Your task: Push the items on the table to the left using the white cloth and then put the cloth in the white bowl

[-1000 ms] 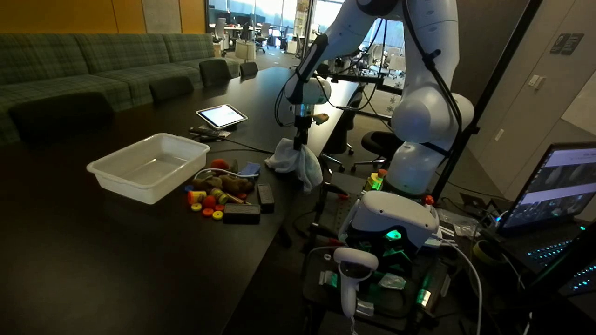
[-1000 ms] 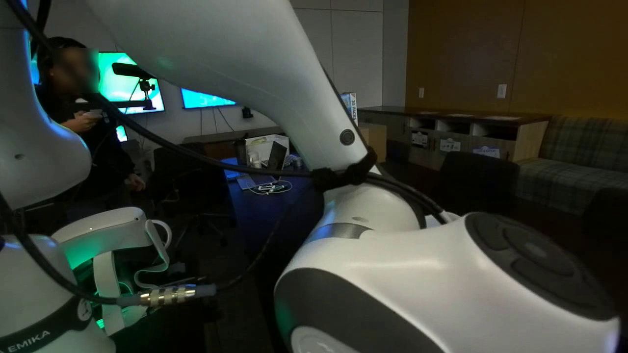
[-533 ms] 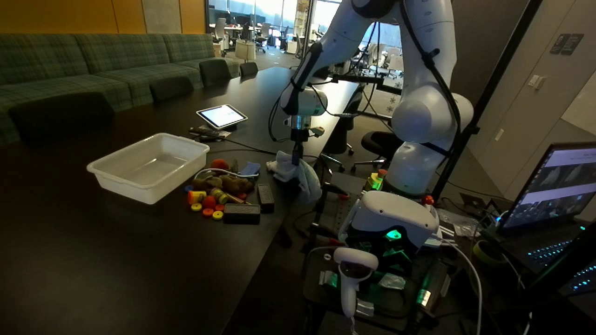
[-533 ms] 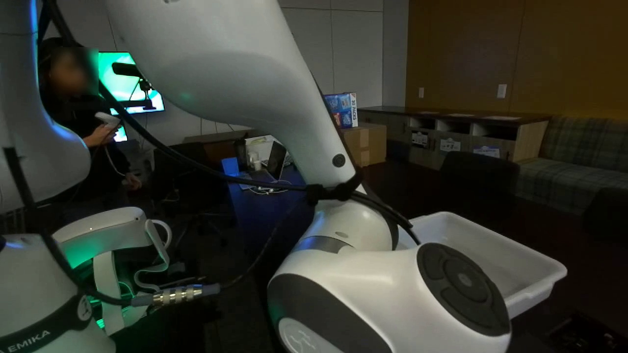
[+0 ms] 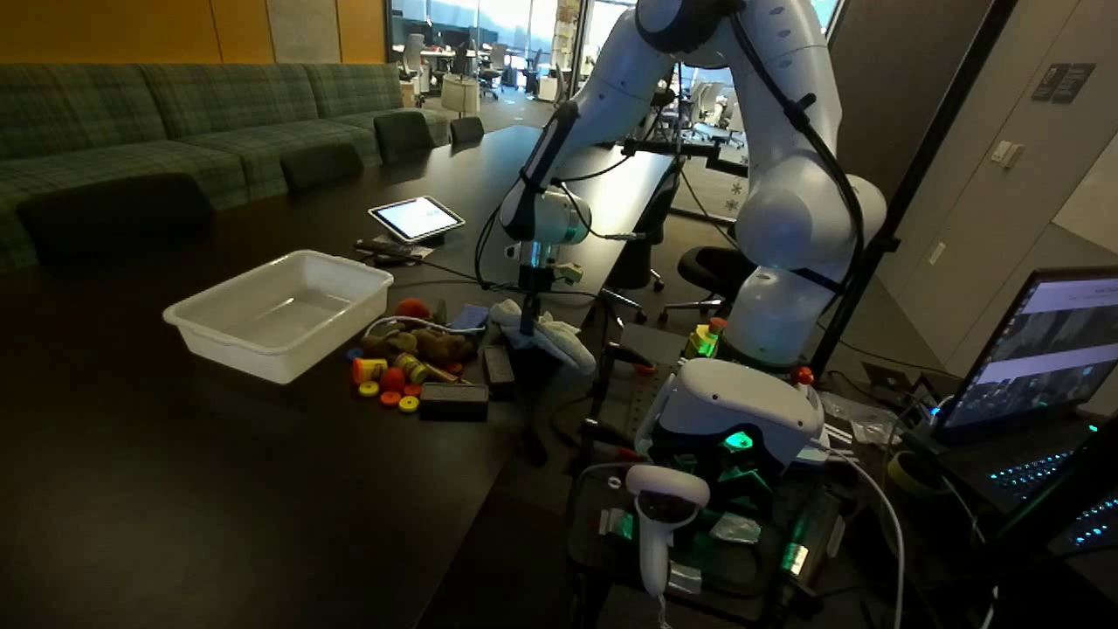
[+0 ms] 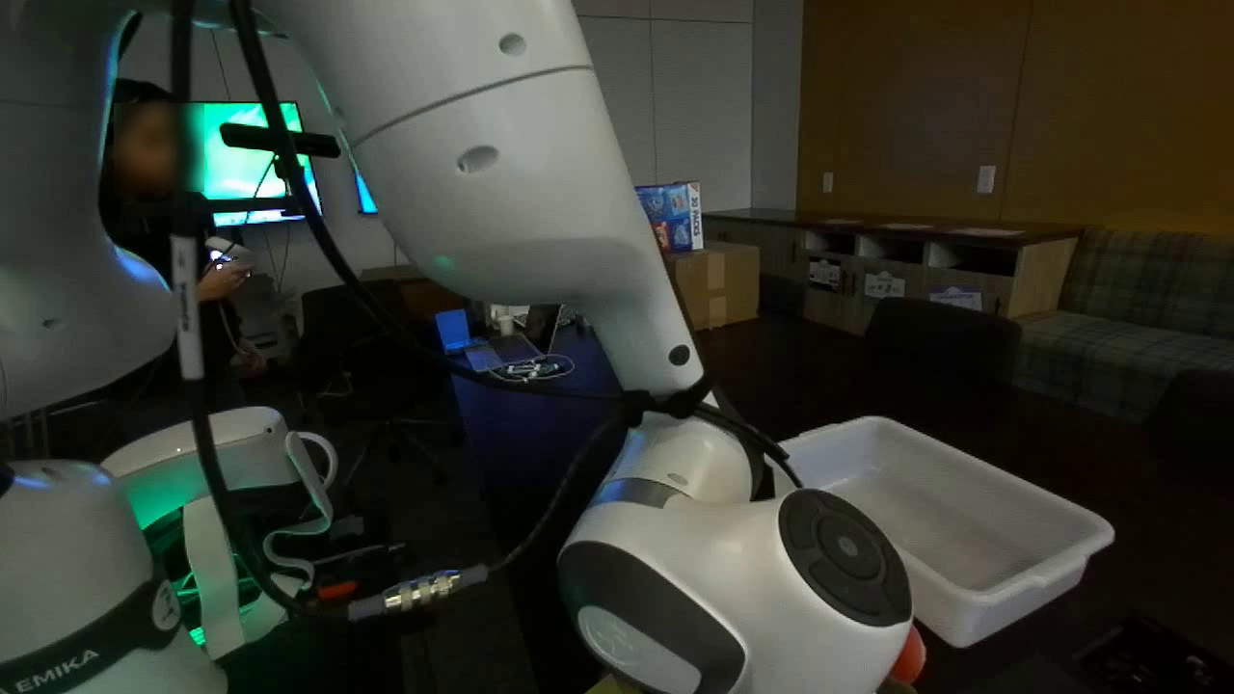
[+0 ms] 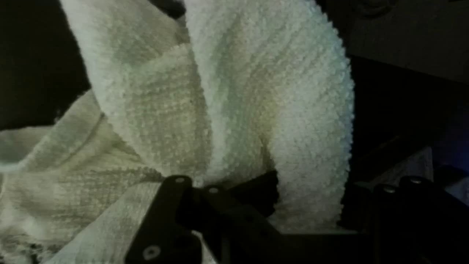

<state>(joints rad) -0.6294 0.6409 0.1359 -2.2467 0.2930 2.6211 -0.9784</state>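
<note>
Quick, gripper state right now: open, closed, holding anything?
Gripper: closed, holding the white cloth; folds hide the pinch itself in the wrist view.

**One white cloth (image 5: 559, 341), one white bin (image 5: 284, 319), several pairs**

The desk (image 5: 262, 489) carries one tablet (image 5: 417, 217). Among its smaller items are two dark rectangular blocks (image 5: 453, 402), two yellow discs (image 5: 409, 404) and two orange-red balls (image 5: 412, 308). Orange discs (image 5: 390, 398) number at least two. Small cylinders (image 5: 369, 370) come to two, and there is one flat blue piece (image 5: 471, 316). The brown soft items (image 5: 441, 347) overlap too much for a sure count. One tool (image 5: 528, 325) shows, on one robot arm (image 5: 799, 210). One VR headset (image 5: 742, 393) appears in both exterior views. In an exterior view there are one person (image 6: 145, 214), one brown cardboard box (image 6: 723, 281) and one blue printed box (image 6: 670, 214).
</note>
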